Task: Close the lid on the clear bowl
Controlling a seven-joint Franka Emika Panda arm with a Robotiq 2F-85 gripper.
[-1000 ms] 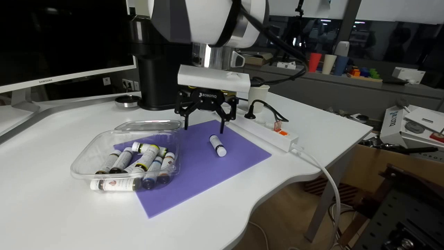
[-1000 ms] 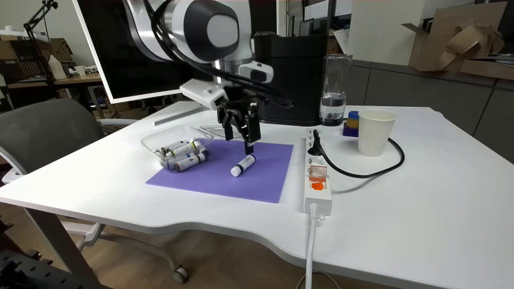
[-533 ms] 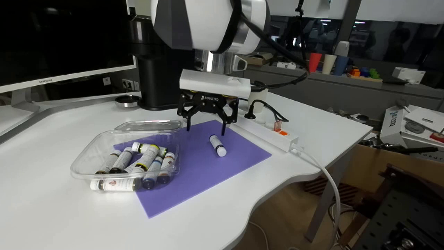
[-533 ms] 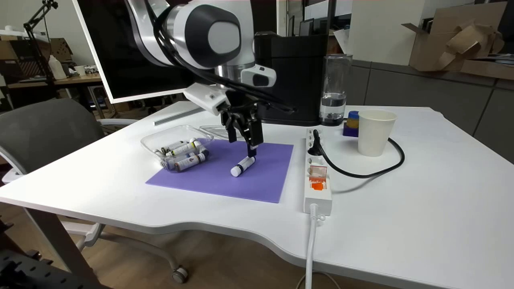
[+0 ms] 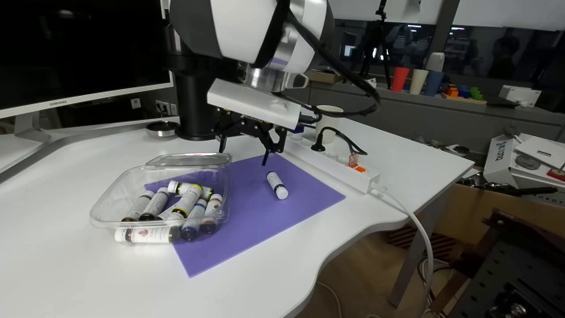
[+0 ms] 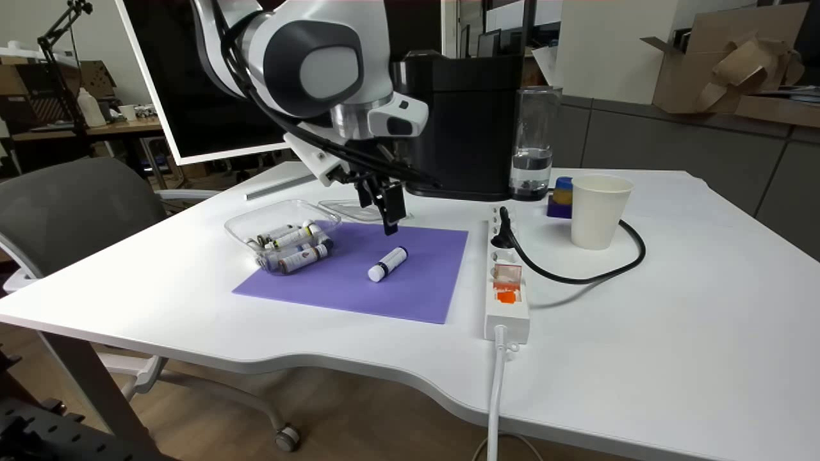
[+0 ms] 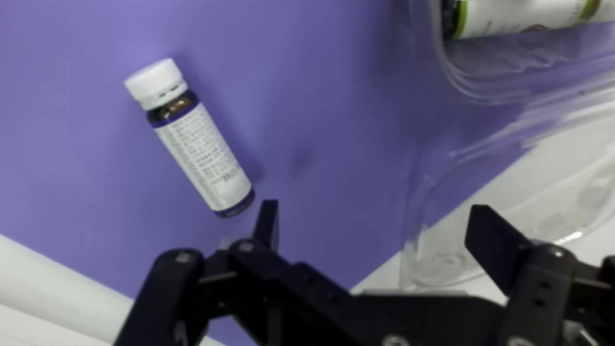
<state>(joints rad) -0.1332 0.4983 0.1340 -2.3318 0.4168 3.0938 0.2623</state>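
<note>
Above the purple mat [image 5: 265,225] the gripper [image 5: 242,158] hangs with its jaws spread wide, holding nothing — the lid [image 5: 189,159] lies across the mat's edge, just beside the clear bowl [image 5: 110,203], which holds several small bottles [image 5: 188,199].

"How do the jaws look?"

"Matt black, smooth. Below them the mat [image 5: 256,216] is smooth too, with a dull finish."

"And the clear bowl [image 5: 115,198] to one side of the jaws?"

"Thin, glossy plastic; the lid [image 5: 190,159] near them matches, transparent and shiny."

"The bottle [image 7: 191,139] below the jaws?"

"Plastic-looking white cap [image 7: 156,84], shiny dark neck [image 7: 171,107], paper-like label [image 7: 206,161]."

"And the surface [image 5: 66,265]?"

"Smooth, faintly glossy white."
</note>
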